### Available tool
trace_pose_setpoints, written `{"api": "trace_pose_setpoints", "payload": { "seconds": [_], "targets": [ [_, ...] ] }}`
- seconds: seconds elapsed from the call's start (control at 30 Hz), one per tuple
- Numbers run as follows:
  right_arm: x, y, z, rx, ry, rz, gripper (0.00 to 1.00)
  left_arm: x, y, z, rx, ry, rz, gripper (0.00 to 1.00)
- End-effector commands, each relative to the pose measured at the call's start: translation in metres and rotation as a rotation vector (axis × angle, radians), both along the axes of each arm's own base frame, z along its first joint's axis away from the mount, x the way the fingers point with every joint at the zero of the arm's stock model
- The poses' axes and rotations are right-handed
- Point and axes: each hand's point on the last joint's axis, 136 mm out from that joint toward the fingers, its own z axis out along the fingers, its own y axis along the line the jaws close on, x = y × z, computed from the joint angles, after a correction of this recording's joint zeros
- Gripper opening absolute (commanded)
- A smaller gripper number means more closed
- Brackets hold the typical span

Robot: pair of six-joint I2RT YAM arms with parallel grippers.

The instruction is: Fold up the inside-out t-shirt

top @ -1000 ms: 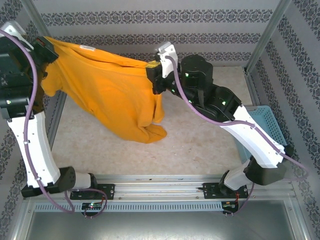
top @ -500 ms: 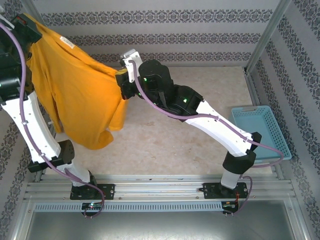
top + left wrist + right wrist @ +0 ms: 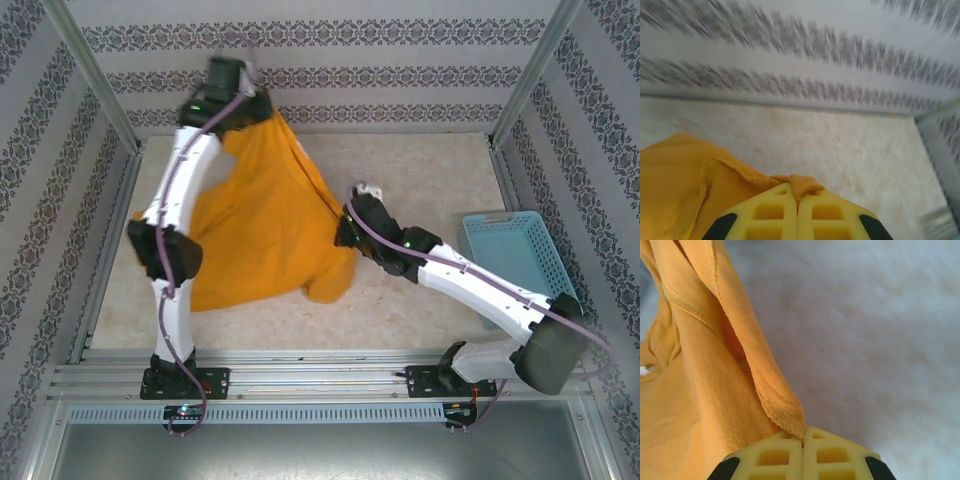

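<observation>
Mustard-orange shirt hangs stretched between the two arms, its lower part lying on the desk left of centre. Left tool, high near the back wall, is clamped on a hemmed edge of the cloth. Right tool, well above the desk, pinches another hemmed edge. Blue basket sits at the right, apart from the shirt.

We find the t-shirt over the table's left half, left gripper at its far end by the far edge, right gripper at its right side mid-table, basket against the right edge
</observation>
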Motion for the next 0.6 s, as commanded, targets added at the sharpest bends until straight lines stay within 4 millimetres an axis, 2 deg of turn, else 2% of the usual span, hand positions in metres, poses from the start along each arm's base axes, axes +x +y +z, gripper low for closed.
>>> {"api": "trace_pose_setpoints", "payload": {
  "seconds": [0.0,0.1,0.17,0.23,0.3,0.37,0.43,0.5,0.57],
  "targets": [
    [-0.015,-0.036,-0.027,0.072,0.073,-0.181,0.0,0.012,-0.074,-0.039,0.004,-0.016,-0.139,0.0],
    [-0.034,-0.069,-0.055,0.034,0.128,-0.285,0.0,0.007,-0.132,-0.088,0.003,0.048,-0.23,0.0],
    [-0.043,-0.084,-0.069,0.022,0.161,-0.335,0.0,0.0,-0.16,-0.109,0.014,0.07,-0.266,0.0],
    [-0.049,-0.092,-0.081,0.026,0.191,-0.36,0.0,-0.007,-0.182,-0.12,0.005,0.083,-0.307,0.0],
    [-0.049,-0.093,-0.088,0.036,0.21,-0.357,0.0,-0.011,-0.192,-0.127,0.002,0.096,-0.326,0.05],
    [-0.046,-0.093,-0.088,0.028,0.215,-0.352,0.0,-0.013,-0.187,-0.125,0.016,0.108,-0.309,0.1],
    [-0.041,-0.094,-0.083,0.021,0.209,-0.349,0.0,-0.014,-0.168,-0.118,0.06,0.125,-0.262,0.27],
    [-0.037,-0.097,-0.081,0.012,0.209,-0.358,0.0,-0.02,-0.137,-0.109,0.117,0.168,-0.201,0.48],
    [-0.034,-0.101,-0.083,0.01,0.221,-0.372,0.0,-0.031,-0.102,-0.103,0.174,0.224,-0.145,0.63]
  ]
}}
